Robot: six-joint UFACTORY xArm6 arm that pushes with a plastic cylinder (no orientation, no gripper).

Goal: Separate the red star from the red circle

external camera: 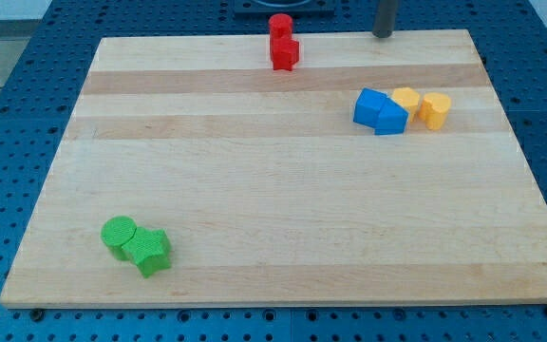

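Note:
The red circle (280, 25) stands at the top edge of the wooden board (283, 228), near the middle. The red star (285, 52) sits just below it and touches it. My tip (383, 34) is at the board's top edge, well to the right of both red blocks and apart from them.
Two blue blocks (380, 110) sit together at the right, touching a yellow block (405, 99); a yellow cylinder-like block (435, 109) is next to it. A green circle (119, 234) and a green star (149, 251) touch at the lower left.

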